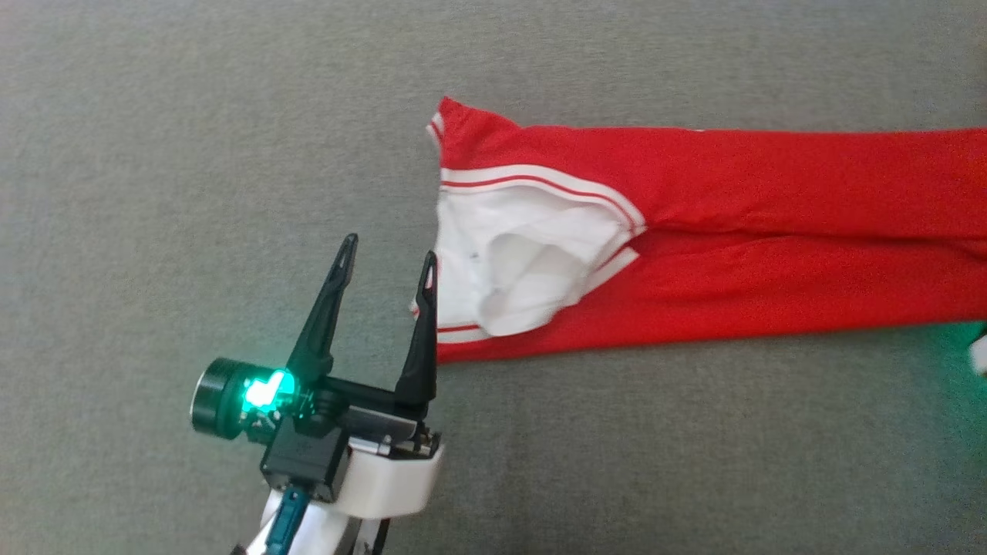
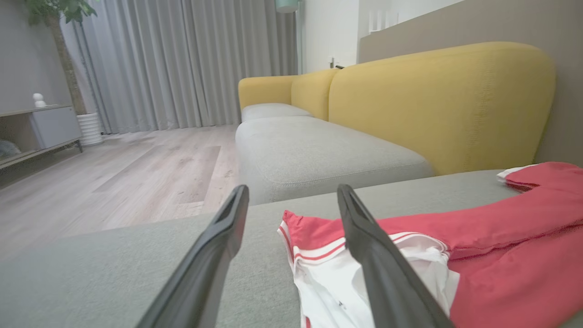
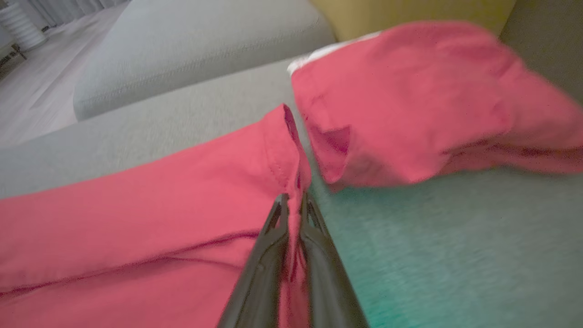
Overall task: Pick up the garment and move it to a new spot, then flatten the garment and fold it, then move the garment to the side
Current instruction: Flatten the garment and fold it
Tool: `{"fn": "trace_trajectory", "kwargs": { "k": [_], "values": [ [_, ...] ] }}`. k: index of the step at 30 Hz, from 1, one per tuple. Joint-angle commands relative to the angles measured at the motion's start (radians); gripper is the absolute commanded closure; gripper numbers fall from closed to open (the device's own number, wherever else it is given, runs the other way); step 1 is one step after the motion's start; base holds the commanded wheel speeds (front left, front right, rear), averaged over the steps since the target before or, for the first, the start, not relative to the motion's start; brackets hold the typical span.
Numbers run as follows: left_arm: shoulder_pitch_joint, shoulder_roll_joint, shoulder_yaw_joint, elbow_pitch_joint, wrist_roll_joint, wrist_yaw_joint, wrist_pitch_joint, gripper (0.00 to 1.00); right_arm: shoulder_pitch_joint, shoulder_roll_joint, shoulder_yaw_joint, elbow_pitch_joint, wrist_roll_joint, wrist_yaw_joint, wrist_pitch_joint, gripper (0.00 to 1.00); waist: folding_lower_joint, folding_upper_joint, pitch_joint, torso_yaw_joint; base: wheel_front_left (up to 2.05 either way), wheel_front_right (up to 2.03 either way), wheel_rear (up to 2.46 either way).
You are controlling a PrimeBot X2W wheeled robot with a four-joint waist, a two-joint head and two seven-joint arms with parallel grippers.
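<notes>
Garment (image 1: 717,231): soft red trousers, white-lined waistband with red-and-white stripes, laid lengthwise from centre to right edge of the head view on grey woven cushion (image 1: 154,139). Step judged: flattening. Left gripper (image 1: 390,248): fingers spread, empty, just beside the waistband, lower centre. Right gripper (image 3: 294,198): pinched on a red hem fold. Next move likely: left stays open, right drags the trousers further right and lets go.

The trousers (image 1: 732,231) run off my head view's right edge, leg ends unseen there. My right wrist view smears the far leg (image 3: 410,100) with blur. A finger (image 2: 373,255) of my left claw (image 2: 291,193) covers part of the waistband (image 2: 319,250). A white shape (image 1: 979,354) at the head view's right edge is too cropped to name.
</notes>
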Motion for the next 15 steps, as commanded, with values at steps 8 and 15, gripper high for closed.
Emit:
{"fn": "trace_trajectory", "kwargs": {
  "k": [8,15],
  "values": [
    [0.021,-0.011,0.092,-0.024,0.04,-0.042,-0.005,0.0,0.011,-0.122,-0.109,-0.257,0.006,-0.001,0.083,1.0,0.0,-0.0001,-0.006,-0.071,0.0,0.0,0.0],
    [0.02,-0.032,0.119,-0.01,0.063,-0.078,-0.005,0.0,-0.008,-0.036,-0.076,-0.547,0.14,-0.001,0.238,1.0,0.0,-0.0001,-0.003,-0.08,0.0,0.0,0.0]
  ]
}}
